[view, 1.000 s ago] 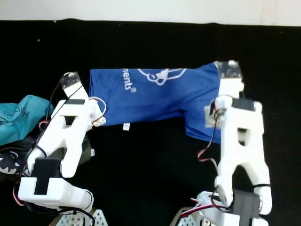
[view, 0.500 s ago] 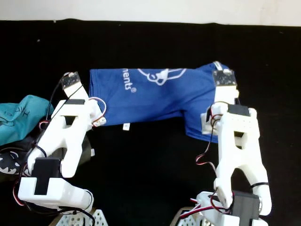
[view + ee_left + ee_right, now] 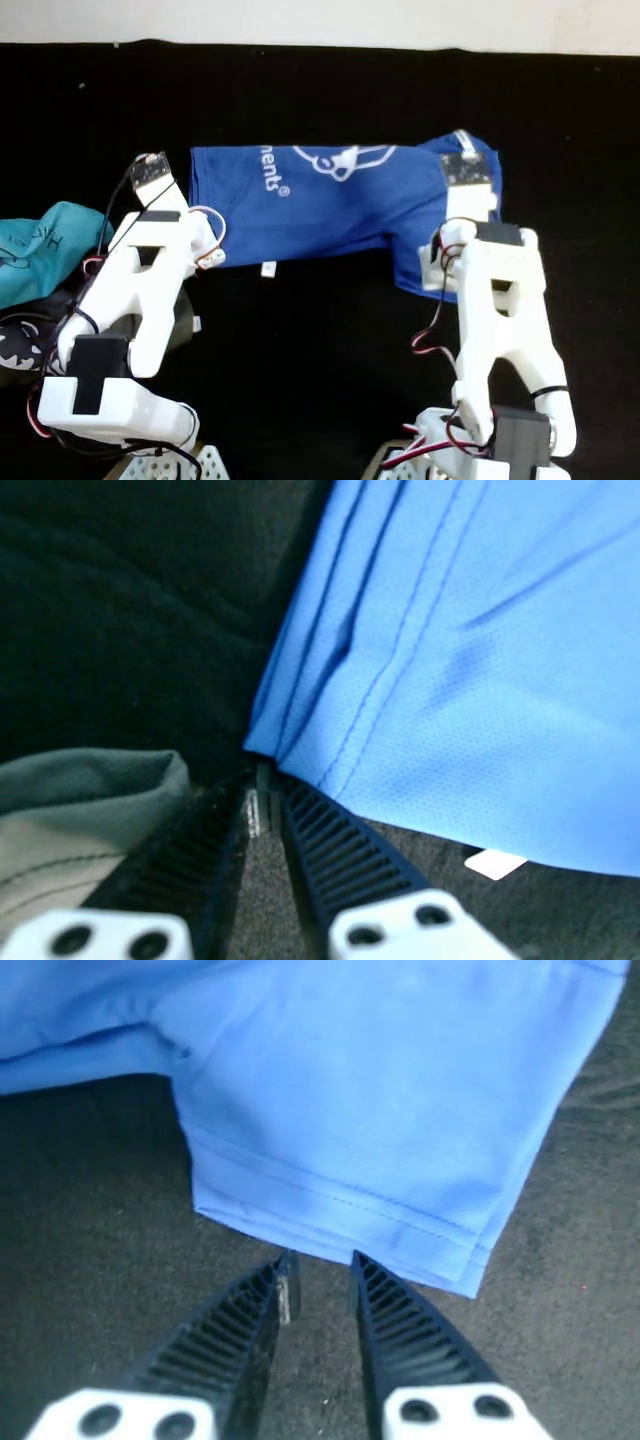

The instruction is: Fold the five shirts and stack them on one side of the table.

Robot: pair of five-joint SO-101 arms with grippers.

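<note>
A blue shirt (image 3: 330,205) lies spread across the black-covered table (image 3: 320,90), its length running side to side between the two arms and its white print facing up near the far edge. In the high view its body is a flat band. On the right arm's side, the cloth drops toward the robot in a wider flap that looks like a sleeve (image 3: 410,265), though the arm covers part of it.

The left arm (image 3: 140,290) stands at the shirt's hem end. In its wrist view the left gripper (image 3: 265,780) sits low over the table, its ribbed fingers (image 3: 335,855) drawn almost together with only a thin slit between them. The stitched corner of the hem lies right at their tips. Whether they nip any cloth there is hard to make out. A small white tag (image 3: 497,862) pokes out from under the shirt's near edge, and a grey-green garment (image 3: 80,800) lies just beside the gripper.

The right arm (image 3: 500,310) reaches over the sleeve end. The right gripper (image 3: 320,1260) hovers close to the table with its fingers (image 3: 405,1330) parted a little. They hold nothing, and the sleeve's double-stitched hem lies just beyond the tips without touching them.

A teal shirt (image 3: 45,250) is bunched at the table's left edge, well apart from the blue one, with a dark printed garment (image 3: 15,345) beside it.
</note>
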